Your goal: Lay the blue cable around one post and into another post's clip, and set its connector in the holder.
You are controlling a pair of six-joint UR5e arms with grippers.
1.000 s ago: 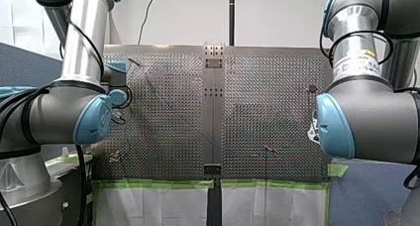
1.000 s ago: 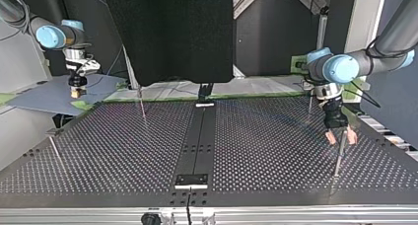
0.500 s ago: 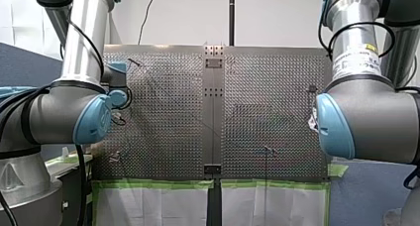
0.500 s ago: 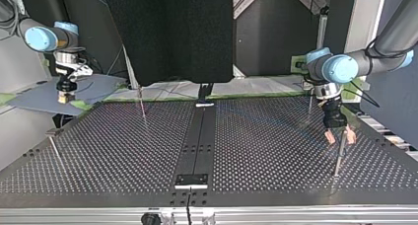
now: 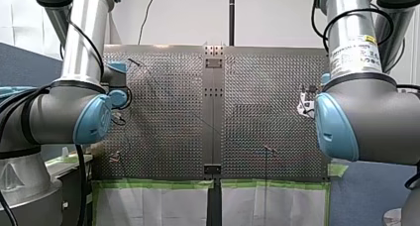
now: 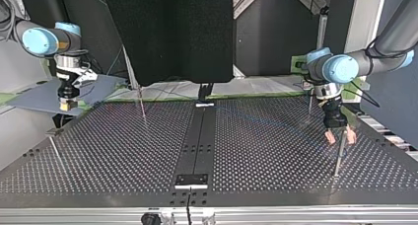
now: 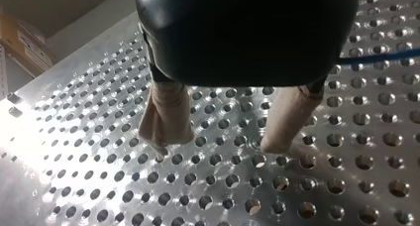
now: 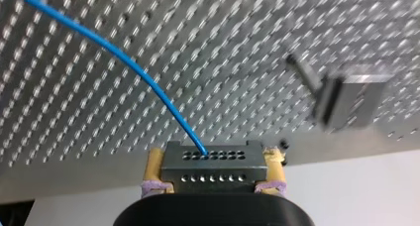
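Above one edge of the perforated metal table (image 8: 223,42), the grey metal connector block (image 8: 213,166), drilled with rows of small holes, is clamped between the yellow pads (image 8: 152,169) of my right gripper (image 8: 214,159), which is closed snugly on its two sides. The thin blue cable (image 8: 133,70) leaves the block's face and arcs away over the table. A grey block-shaped holder (image 8: 349,104) stands on the table near that edge, apart from the connector. My left gripper (image 7: 220,141) hangs low over the table, its beige pads (image 7: 168,114) spread wide and gripping nothing.
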